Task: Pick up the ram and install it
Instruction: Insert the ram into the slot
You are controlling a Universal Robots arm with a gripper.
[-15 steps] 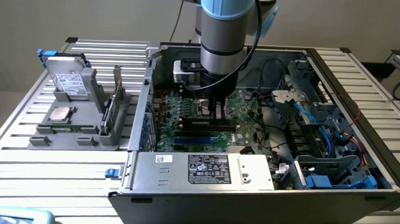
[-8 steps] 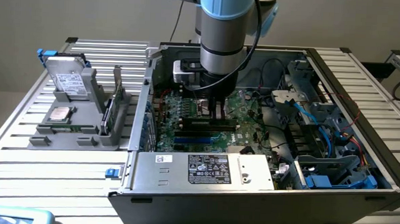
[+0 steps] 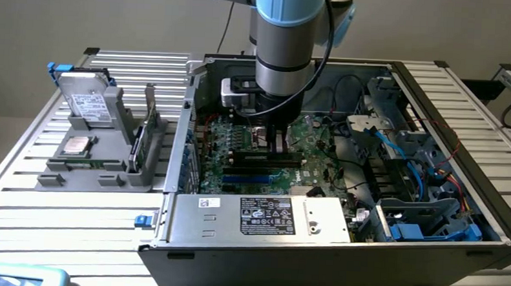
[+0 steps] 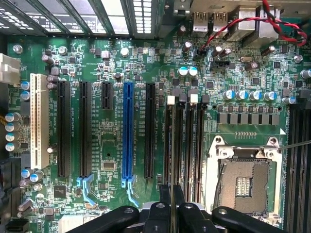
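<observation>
While hanging just over the long black slots (image 4: 185, 141) on the green board (image 4: 111, 145), the pincer (image 4: 171, 196) is squeezing the thin ram (image 4: 171, 188); picking up looks done, slotting in does not.

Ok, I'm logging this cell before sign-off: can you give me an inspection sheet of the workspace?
Surface: slatted aluminium table carrying an open dark metal computer case.
Job's things: narrow green circuit-board stick lying in the grey parts holder, possibly the ram; long black memory slots on the green motherboard.
Clutter: silver hard drive in the holder.
Grippers: black gripper over the memory slots.
Cables: blue cables inside the case; red-and-black twisted wires.
Surroundings: plain grey wall.
</observation>
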